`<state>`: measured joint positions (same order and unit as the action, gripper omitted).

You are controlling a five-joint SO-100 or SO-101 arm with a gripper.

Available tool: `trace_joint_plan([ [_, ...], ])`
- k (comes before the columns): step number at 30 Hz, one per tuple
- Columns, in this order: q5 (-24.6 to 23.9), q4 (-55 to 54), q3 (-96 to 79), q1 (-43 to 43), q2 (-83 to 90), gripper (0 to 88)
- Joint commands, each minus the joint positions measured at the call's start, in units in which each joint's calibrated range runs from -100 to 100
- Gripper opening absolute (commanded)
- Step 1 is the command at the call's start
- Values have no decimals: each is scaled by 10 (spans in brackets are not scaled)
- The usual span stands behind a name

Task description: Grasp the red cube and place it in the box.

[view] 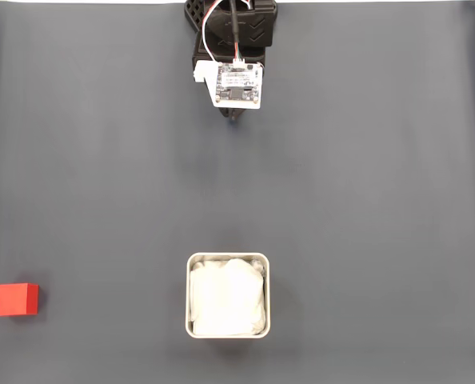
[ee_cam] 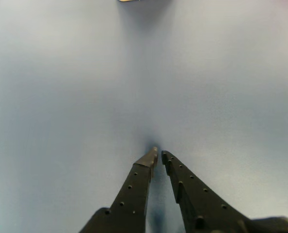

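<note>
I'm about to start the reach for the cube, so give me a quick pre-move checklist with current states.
1. Cube located: ok, at the left edge of the fixed view, flat on the mat.
2. Cube free of neighbours: ok, it sits well apart from the box.
3. Box ready: ok, upright, white lining showing, nothing on it.
4. Gripper empty: ok, nothing between the fingertips in the wrist view.
5. Gripper opened wide enough for the cube: not ok, fingertips nearly touch.
6. Path to cube: ok, bare mat between arm and cube.
</note>
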<state>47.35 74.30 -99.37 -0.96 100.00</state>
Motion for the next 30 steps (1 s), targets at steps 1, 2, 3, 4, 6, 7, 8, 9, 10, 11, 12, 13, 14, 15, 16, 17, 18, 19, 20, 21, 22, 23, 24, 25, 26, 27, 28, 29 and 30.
trace_joint_plan([
  [1,20,16,-5,2,0,0],
  [2,20,16,-5,2,0,0],
  [3,20,16,-5,2,0,0],
  [4,20,16,-5,2,0,0],
  [6,20,16,-5,2,0,0],
  [7,20,16,-5,2,0,0],
  [8,20,16,-5,2,0,0],
  [9,19,16,-5,2,0,0],
  [10,19,16,-5,2,0,0],
  [11,19,16,-5,2,0,0],
  [12,20,16,-5,2,0,0],
  [13,20,16,-5,2,0,0],
  [14,20,16,-5,2,0,0],
  [15,20,16,-5,2,0,0],
  [16,20,16,-5,2,0,0],
  [17,20,16,-5,2,0,0],
  [18,20,16,-5,2,0,0],
  [19,20,16,-5,2,0,0],
  [20,20,16,-5,2,0,0],
  [21,20,16,-5,2,0,0],
  [22,20,16,-5,2,0,0],
  [23,20,16,-5,2,0,0],
  [24,20,16,-5,2,0,0],
  [25,20,16,-5,2,0,0],
  [26,20,16,-5,2,0,0],
  [27,20,16,-5,2,0,0],
  [28,21,16,-5,2,0,0],
  [29,23,16,-5,3,0,0],
  [30,25,11,-5,3,0,0],
])
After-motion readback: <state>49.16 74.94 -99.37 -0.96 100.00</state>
